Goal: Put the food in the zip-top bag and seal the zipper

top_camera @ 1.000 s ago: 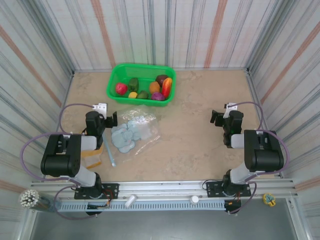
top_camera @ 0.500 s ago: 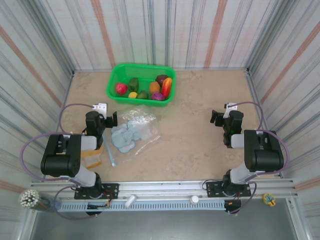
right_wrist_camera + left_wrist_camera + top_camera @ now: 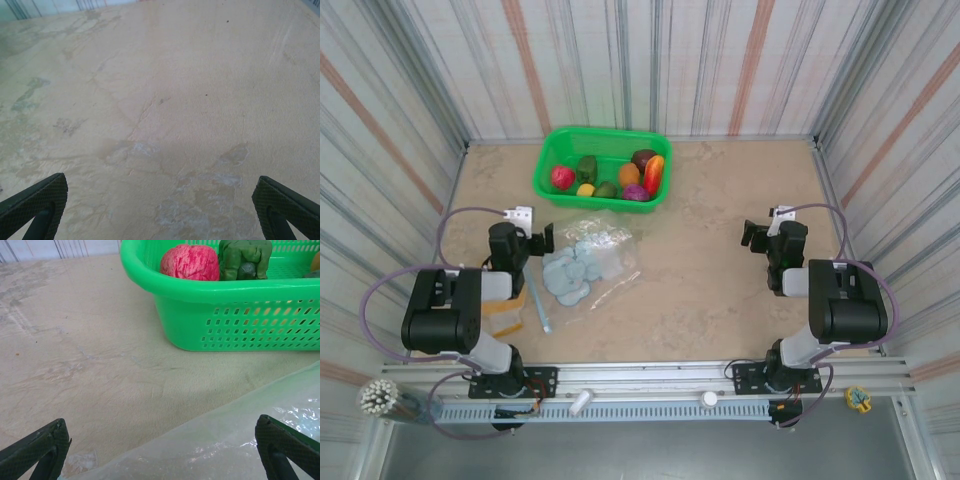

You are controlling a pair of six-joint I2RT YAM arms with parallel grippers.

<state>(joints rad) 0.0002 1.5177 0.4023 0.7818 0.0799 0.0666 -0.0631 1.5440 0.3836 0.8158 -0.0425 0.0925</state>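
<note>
- A beige, marbled table (image 3: 720, 300) is enclosed on three sides by striped walls.
- A green mesh basket (image 3: 603, 131) is set at the far edge of the table, left of centre; its slotted wall (image 3: 240, 325) is seen close up in the left wrist view.
- The food (image 3: 620, 175) is all heaped inside the basket: red, green, yellow, orange and purple pieces are packed together, and a red piece (image 3: 190, 262) is pressed against a green one (image 3: 245, 257) at the rim.
- The zip-top bag (image 3: 588, 262) is laid flat just on the near side of the basket, apart from it; it is clear and crinkled, and pale blue shapes are seen through it.
- The zipper (image 3: 537, 305) is seen as a thin pale blue strip along the bag's left edge.
- The left gripper (image 3: 546, 240) is held low on the near side of the basket, beside the bag, its fingers spread wide and nothing gripped (image 3: 160, 450).
- The right gripper (image 3: 750, 235) is held well apart from the basket, over bare table, fingers likewise spread and nothing held (image 3: 160, 210).
</note>
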